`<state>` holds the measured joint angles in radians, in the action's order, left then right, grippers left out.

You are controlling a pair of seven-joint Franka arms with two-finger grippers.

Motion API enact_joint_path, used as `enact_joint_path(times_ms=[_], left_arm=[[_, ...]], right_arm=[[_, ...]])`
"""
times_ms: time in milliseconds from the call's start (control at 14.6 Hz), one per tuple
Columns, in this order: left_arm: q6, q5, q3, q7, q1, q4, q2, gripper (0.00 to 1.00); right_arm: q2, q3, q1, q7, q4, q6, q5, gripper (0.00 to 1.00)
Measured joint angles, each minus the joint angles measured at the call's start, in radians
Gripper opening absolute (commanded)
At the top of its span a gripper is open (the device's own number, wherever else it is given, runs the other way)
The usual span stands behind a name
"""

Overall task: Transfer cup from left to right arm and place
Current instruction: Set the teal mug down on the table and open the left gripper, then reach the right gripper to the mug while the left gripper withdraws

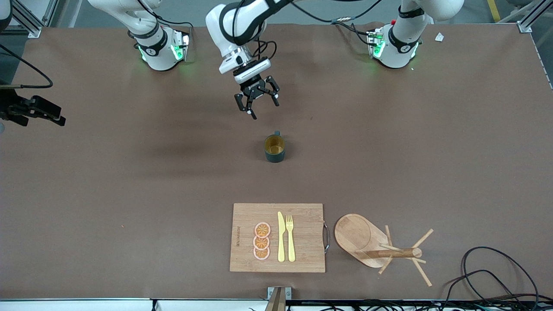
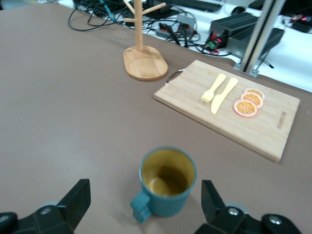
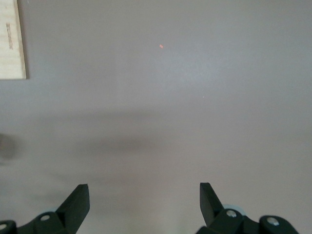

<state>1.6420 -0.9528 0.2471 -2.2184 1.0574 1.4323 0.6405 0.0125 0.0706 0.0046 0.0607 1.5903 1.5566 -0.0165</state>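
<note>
The cup (image 1: 274,148) is a dark teal mug with a yellow-orange inside. It stands upright on the brown table near the middle, its handle toward the robots' bases. My left gripper (image 1: 257,100) hangs open and empty over the bare table just beside the cup. In the left wrist view the cup (image 2: 168,181) sits between and below the spread fingers of the left gripper (image 2: 145,189), untouched. My right gripper (image 1: 56,117) waits open and empty above the table at the right arm's end. The right wrist view shows the right gripper (image 3: 144,189) over bare table.
A wooden cutting board (image 1: 302,255) with a yellow knife, a yellow fork and three orange slices lies near the front camera edge. A wooden mug tree (image 1: 371,244) stands beside it, toward the left arm's end. Black cables (image 1: 488,272) lie at that front corner.
</note>
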Motion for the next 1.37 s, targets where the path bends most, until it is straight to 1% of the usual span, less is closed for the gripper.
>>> enact_joint_path(times_ms=[137, 342, 548, 685, 821, 958, 1027, 1164, 1369], left_arm=[[0.001, 0.085, -0.001, 0.105, -0.073, -0.002, -0.08, 1.0], [0.004, 0.21, -0.002, 0.305, -0.218, -0.011, -0.192, 1.0], [0.008, 0.343, -0.002, 0.517, -0.376, -0.037, -0.269, 1.0], [0.011, 0.423, -0.002, 0.652, -0.478, -0.058, -0.297, 1.0], [0.014, 0.508, -0.002, 0.792, -0.578, -0.083, -0.309, 1.0], [0.016, 0.606, -0.002, 0.931, -0.676, -0.103, -0.315, 1.0], [0.016, 0.664, -0.002, 1.013, -0.726, -0.11, -0.32, 1.0], [0.017, 0.765, -0.002, 1.191, -0.828, -0.119, -0.335, 1.0], [0.001, 0.837, -0.007, 1.432, -0.935, -0.123, -0.388, 1.0]], right_arm=[[0.002, -0.006, 0.03, -0.02, 0.056, 0.047, -0.004, 1.0], [0.008, -0.014, 0.143, -0.197, 0.186, 0.187, -0.005, 1.0], [0.013, -0.021, 0.28, -0.393, 0.224, 0.249, -0.004, 1.0], [0.016, -0.022, 0.345, -0.47, 0.258, 0.324, -0.004, 1.0], [0.035, -0.022, 0.398, -0.547, 0.331, 0.451, -0.004, 1.0], [0.08, -0.022, 0.461, -0.638, 0.392, 0.574, -0.004, 1.0], [0.108, -0.022, 0.495, -0.679, 0.405, 0.62, -0.004, 1.0], [0.162, -0.023, 0.561, -0.752, 0.409, 0.685, -0.004, 1.0], [0.219, -0.022, 0.627, -0.832, 0.409, 0.717, -0.004, 1.0]])
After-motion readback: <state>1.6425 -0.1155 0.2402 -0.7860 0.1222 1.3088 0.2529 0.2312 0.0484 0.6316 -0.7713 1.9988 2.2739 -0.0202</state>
